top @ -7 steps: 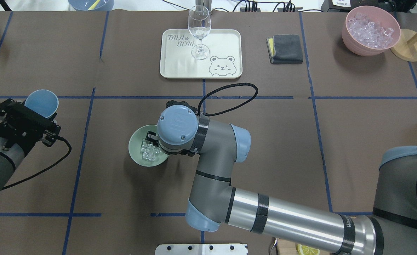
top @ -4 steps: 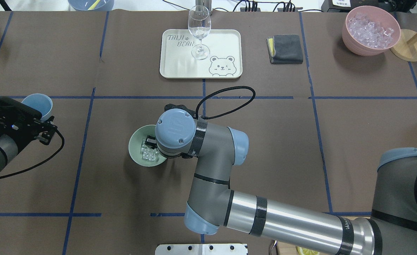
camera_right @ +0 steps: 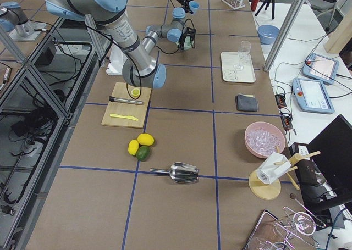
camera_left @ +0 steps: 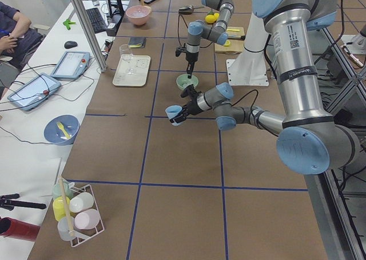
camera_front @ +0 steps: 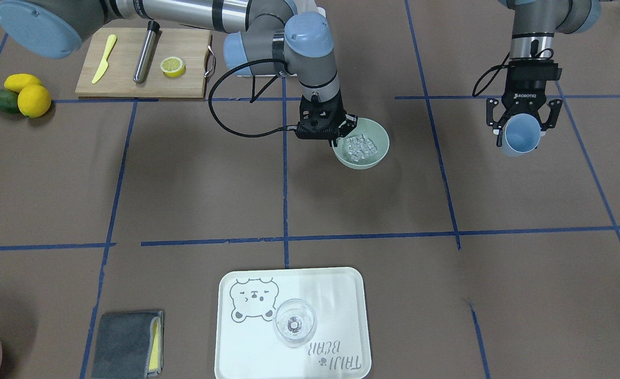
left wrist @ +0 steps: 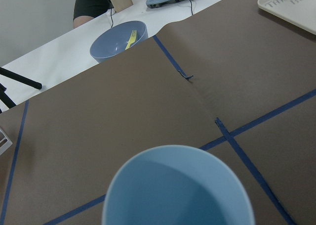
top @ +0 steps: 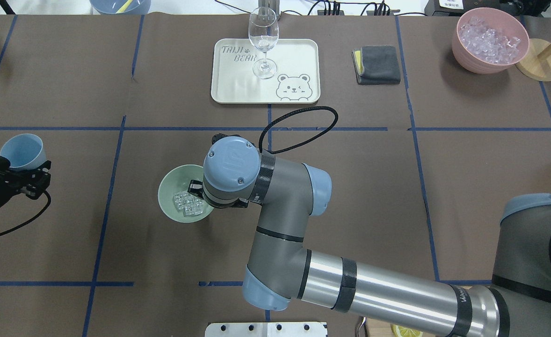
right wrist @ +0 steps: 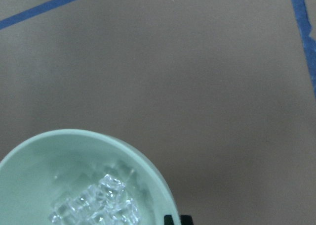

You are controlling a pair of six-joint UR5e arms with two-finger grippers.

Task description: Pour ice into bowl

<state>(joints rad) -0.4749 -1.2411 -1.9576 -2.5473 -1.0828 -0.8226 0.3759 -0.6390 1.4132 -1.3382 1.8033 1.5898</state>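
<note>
The pale green bowl sits at the table's middle and holds the ice, a small cluster of clear cubes. Bowl and ice also show in the front view, and in the right wrist view the bowl holds the ice. My right gripper is shut on the bowl's rim; the wrist hides it from overhead. My left gripper is shut on the light blue cup, which is empty and held far to the bowl's left.
A white tray with a wine glass stands at the back. A grey cloth, a pink tub of ice and a wooden stand are at the back right. A cutting board and lemons lie near the robot.
My left gripper has carried the cup leftward, away from the bowl. My right gripper has just closed on the bowl's rim, nudging the bowl with its ice a little to the left.
</note>
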